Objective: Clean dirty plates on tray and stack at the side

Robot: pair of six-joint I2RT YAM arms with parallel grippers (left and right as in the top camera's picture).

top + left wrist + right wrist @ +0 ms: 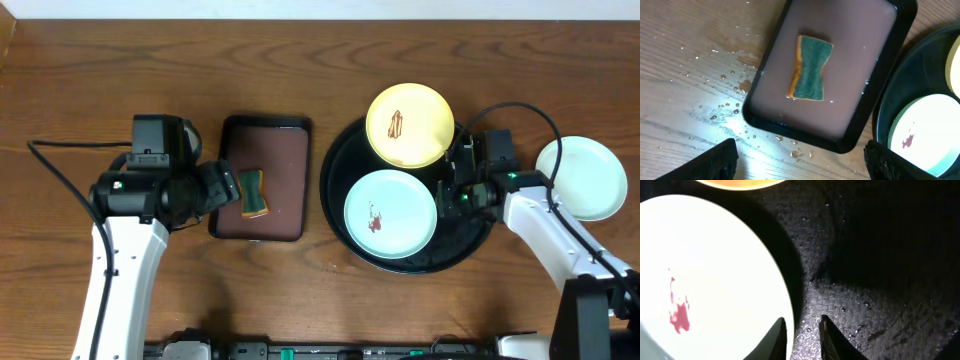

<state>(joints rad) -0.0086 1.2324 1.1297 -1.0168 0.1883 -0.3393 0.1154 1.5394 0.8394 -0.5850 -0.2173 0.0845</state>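
Note:
The black tray (470, 245) holds a pale yellow plate (408, 125) with a brown smear, leaning on the far rim. It also holds a mint-white plate (390, 212) with a red smear. A second mint-white plate (582, 178) lies on the table right of the tray and looks clean. My right gripper (448, 190) sits at the smeared mint plate's right edge. In the right wrist view its fingers (802, 322) are nearly together astride the rim of that plate (715, 280). My left gripper (800, 160) is open and empty above the wet table, near a sponge (811, 68).
A green-and-yellow sponge (254, 193) lies in a rectangular dark-brown tray (285, 150) left of the black tray. Water drops are scattered on the wood beside that tray (850, 100). The black tray's rim (885, 105) lies close to its right.

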